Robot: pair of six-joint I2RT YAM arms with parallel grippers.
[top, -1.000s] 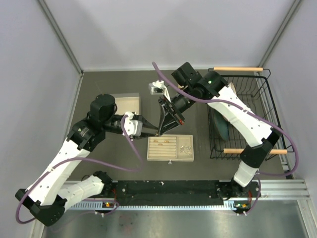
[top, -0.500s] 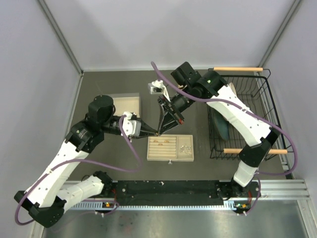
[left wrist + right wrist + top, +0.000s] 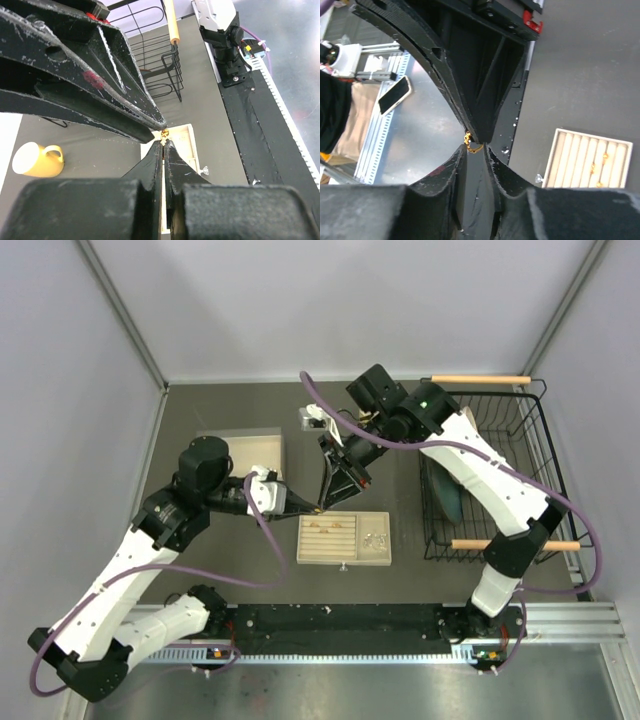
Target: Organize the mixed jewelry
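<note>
A tiny gold ring (image 3: 164, 133) is pinched at the tip of my left gripper (image 3: 164, 141), whose jaws are shut. In the right wrist view the same ring (image 3: 471, 141) spans the narrow gap of my right gripper (image 3: 475, 147) and touches both fingertips. The two grippers meet tip to tip (image 3: 321, 507) high above the table, near the far left corner of the cream slotted jewelry box (image 3: 300, 540). Several gold rings (image 3: 330, 523) sit in its slots, and they also show in the right wrist view (image 3: 600, 162). A silvery glittery cluster (image 3: 375, 538) lies in its right compartment.
A small clear knob is fixed to the box's near edge. A yellow mug (image 3: 37, 159) stands off to one side. A black wire basket (image 3: 490, 470) with wooden handles is at the right. A cream box lid (image 3: 255, 450) lies behind my left arm.
The fingertips have stayed together at the same spot. My left wrist has drawn back slightly to the left and my right wrist has shifted a little.
</note>
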